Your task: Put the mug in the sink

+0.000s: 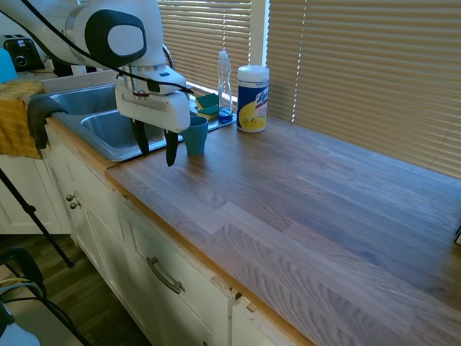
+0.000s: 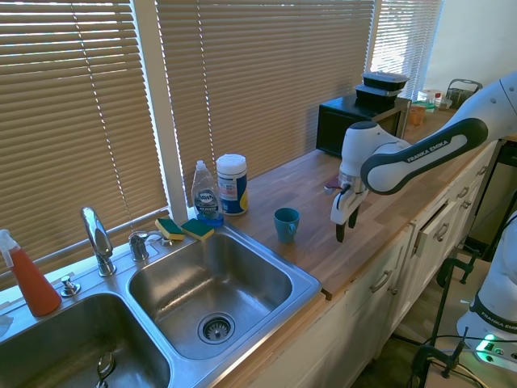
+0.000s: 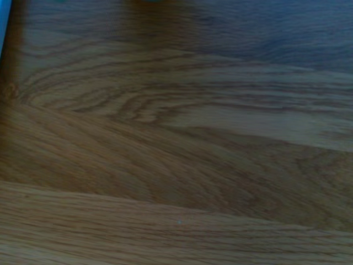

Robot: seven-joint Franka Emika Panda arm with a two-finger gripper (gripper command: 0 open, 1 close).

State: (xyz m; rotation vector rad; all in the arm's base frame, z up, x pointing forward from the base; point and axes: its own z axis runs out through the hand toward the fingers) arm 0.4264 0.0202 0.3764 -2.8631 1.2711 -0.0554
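The small teal mug (image 1: 195, 135) (image 2: 286, 224) stands upright on the wooden counter, just beyond the sink's right rim. The steel sink (image 1: 97, 148) (image 2: 309, 284) has two basins under a chrome faucet (image 2: 98, 240). My gripper (image 1: 155, 144) (image 2: 346, 225) hangs open well above the counter near its front edge. It is beside the mug and not touching it, and nothing sits between its fingers. The wrist view shows only wood grain.
A white wipes canister (image 1: 253, 99) (image 2: 232, 184), a clear soap bottle (image 1: 225, 83) (image 2: 207, 194) and sponges (image 1: 207, 107) (image 2: 184, 229) stand by the window behind the mug. A yellow towel (image 1: 18, 119) drapes over the counter beyond the sink. A black microwave (image 2: 359, 121) sits further along the counter.
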